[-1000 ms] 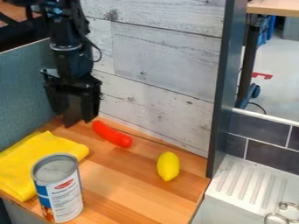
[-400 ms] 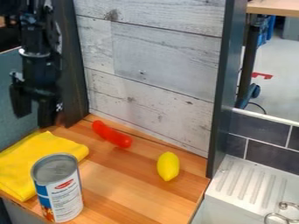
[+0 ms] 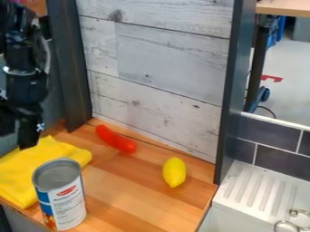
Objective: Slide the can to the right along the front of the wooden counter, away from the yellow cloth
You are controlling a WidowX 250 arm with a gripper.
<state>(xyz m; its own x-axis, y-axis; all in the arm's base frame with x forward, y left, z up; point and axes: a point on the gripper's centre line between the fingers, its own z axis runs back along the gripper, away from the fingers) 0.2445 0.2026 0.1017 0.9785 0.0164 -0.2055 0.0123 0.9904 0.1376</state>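
Note:
The gripper (image 3: 17, 136) hangs at the far left, its two fingers apart with nothing between them. Just below it, a folded yellow cloth (image 3: 42, 165) lies on the left of the wooden counter (image 3: 136, 195). A can (image 3: 60, 195) with a grey lid and a white and blue label stands upright in front of the cloth. Near the back wall lies a red sausage-shaped object (image 3: 115, 138), tilted down to the right. The yellow lemon (image 3: 174, 172) rests alone toward the counter's right side.
A whitewashed plank wall (image 3: 163, 77) runs behind the counter, between a dark post (image 3: 70, 68) on the left and a dark panel (image 3: 236, 90) on the right. Beyond the panel are a white ridged drainboard (image 3: 254, 186) and dark tiles (image 3: 278, 156).
The gripper has moved left, away from the plank wall, and latterly a little lower in the view. The cloth, can, red object and lemon have stayed where they were.

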